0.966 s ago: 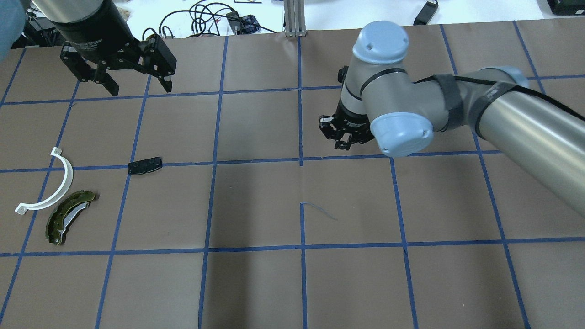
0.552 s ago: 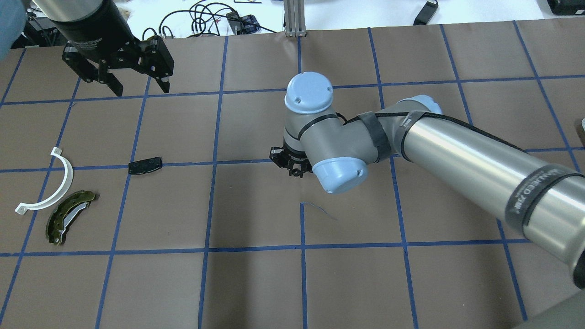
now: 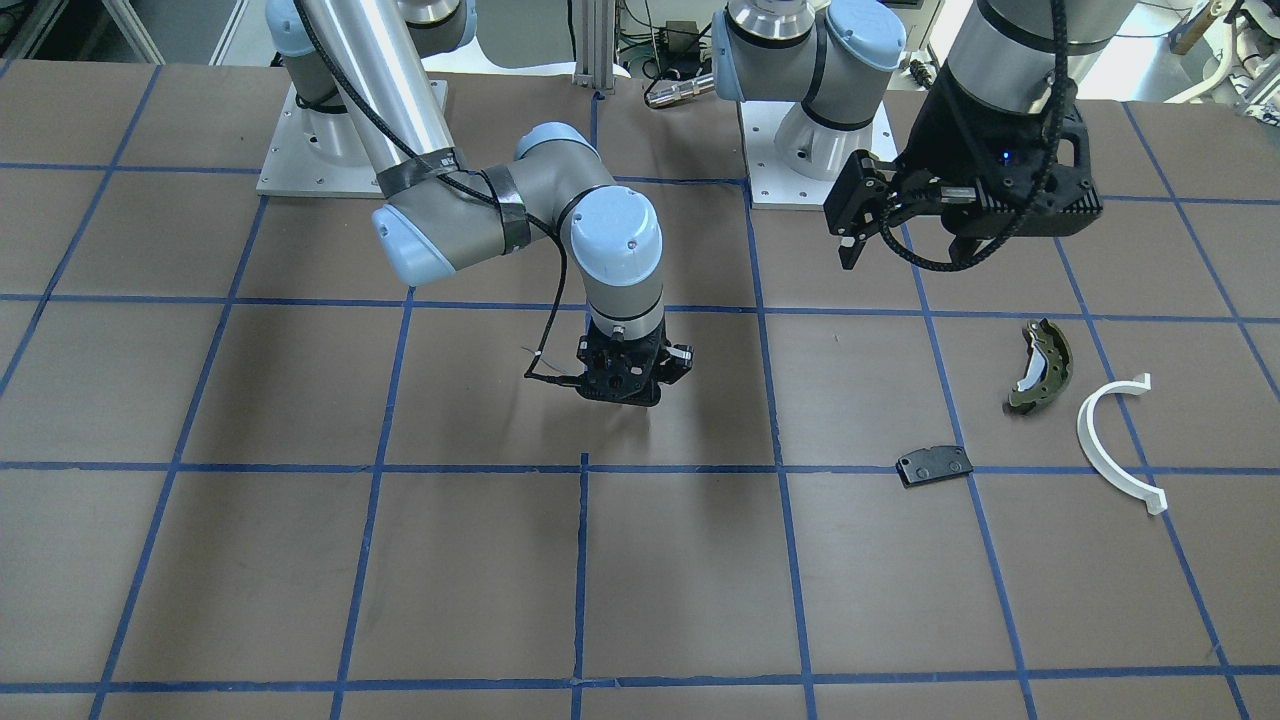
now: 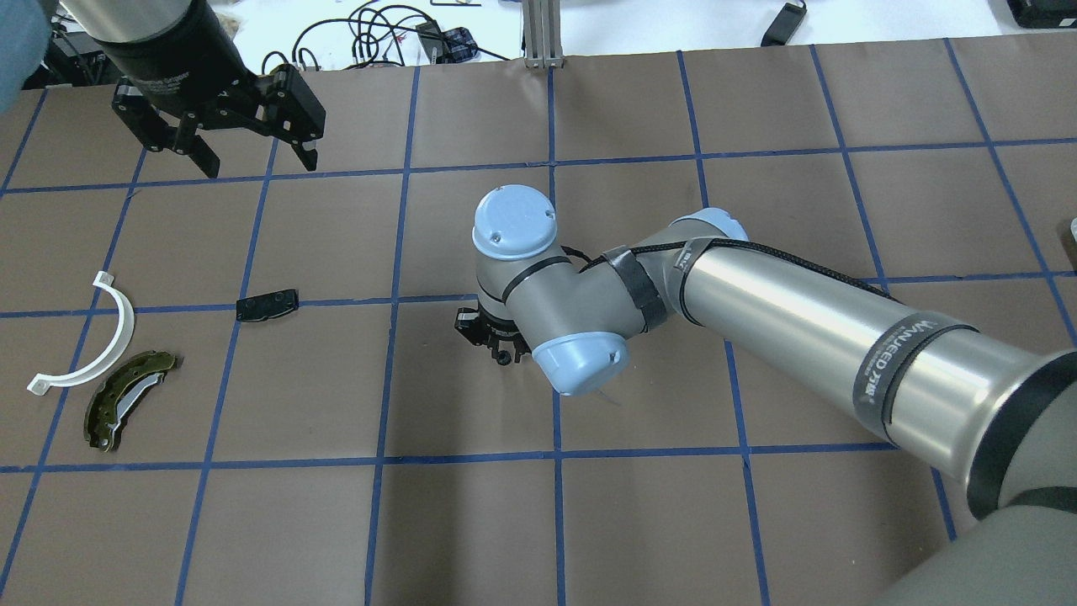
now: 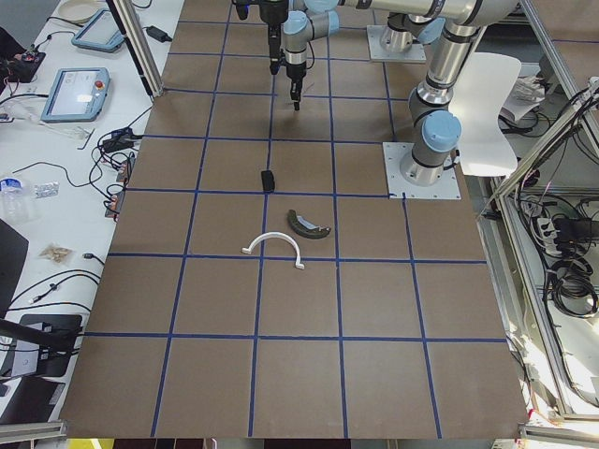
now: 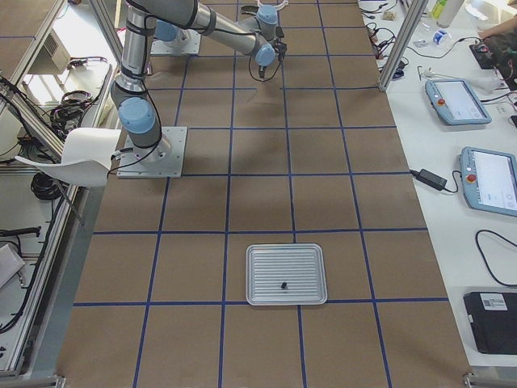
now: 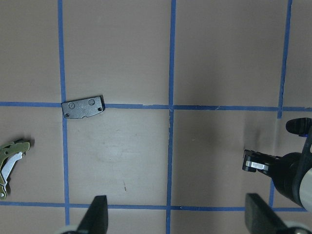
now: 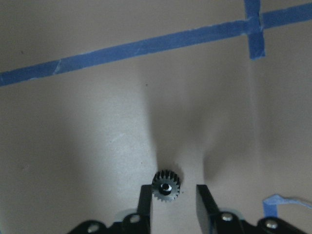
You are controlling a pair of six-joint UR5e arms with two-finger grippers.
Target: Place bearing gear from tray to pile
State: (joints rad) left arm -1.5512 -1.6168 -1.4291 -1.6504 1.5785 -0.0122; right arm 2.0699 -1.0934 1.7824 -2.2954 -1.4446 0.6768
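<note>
- Now we are letting go of the small gear (image 8: 166,186) with the right claw (image 8: 171,196), opening around it, at the table's (image 4: 471,522) middle.
- We are hanging the left claw (image 4: 257,162) wide open over the left side.
- The curved shoe (image 4: 126,397), white half-ring (image 4: 101,337) and black pad (image 4: 267,304) are lying near the left edge.
- The tray (image 6: 258,275) is sitting near the right edge.

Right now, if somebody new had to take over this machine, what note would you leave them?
Right hand: opening around the bearing gear, low above the table centre.
Left hand: open, empty, raised.
Pile (brake shoe, white half-ring, black pad): on the robot's left.
Tray: far right, one small dark part on it.
Done: gear picked. Left: move the right hand away, get the gear to the pile.
</note>
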